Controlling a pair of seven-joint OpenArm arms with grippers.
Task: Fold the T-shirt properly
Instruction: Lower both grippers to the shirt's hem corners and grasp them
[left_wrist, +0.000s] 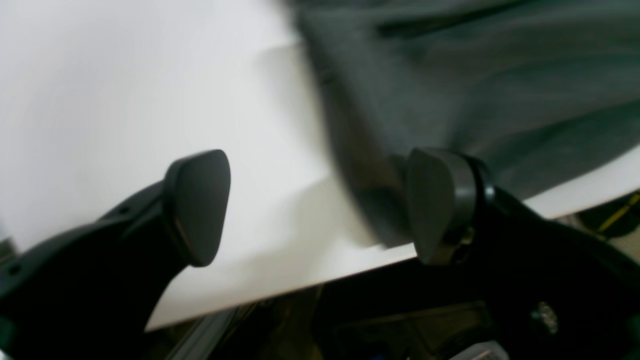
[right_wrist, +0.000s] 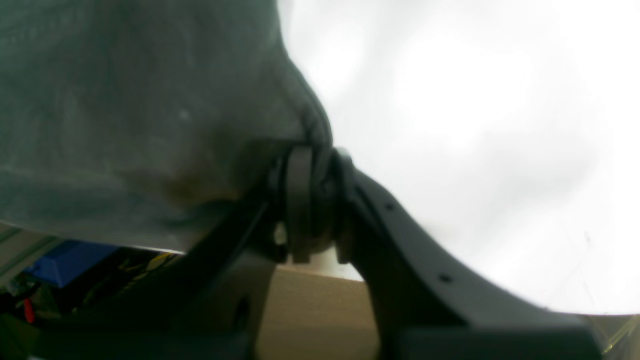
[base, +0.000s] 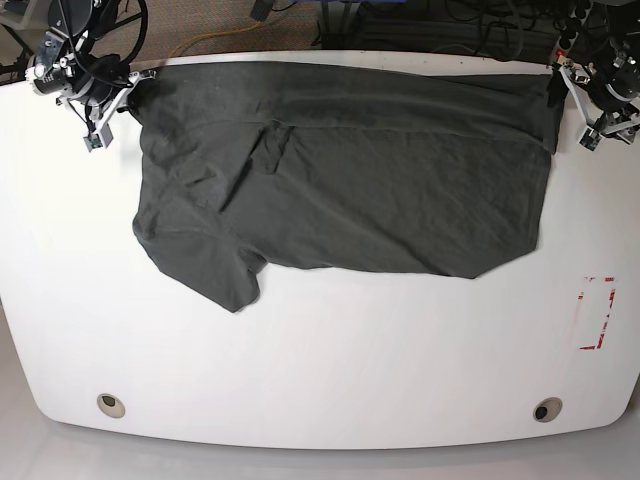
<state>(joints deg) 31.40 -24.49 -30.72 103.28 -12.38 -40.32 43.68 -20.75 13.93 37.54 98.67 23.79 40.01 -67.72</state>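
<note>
We note the T-shirt (base: 350, 180) spread across the far half of the white table (base: 320, 350), its long upper edge running along the table's far rim, wrinkled, with one short sleeve hanging toward us at the lower left of the base view. A fold line crosses the cloth just below that far edge. At the base view's left corner, the right gripper (right_wrist: 312, 200) is clenched on the shirt: in its wrist view we see the two fingers pressed together with a bunched edge of grey fabric pinched between them, right at the table's rim. At the opposite corner, the left gripper (left_wrist: 317, 205) stands released, its two pads well apart; in its wrist view one pad (left_wrist: 435, 205) sits just beside or against the shirt's edge, the other over bare table, and nothing is gripped. The picture is blurred, so we cannot tell whether that pad touches cloth. A red-and-white marking (base: 597, 313) lies on the table at the right edge, apart from the shirt.
</note>
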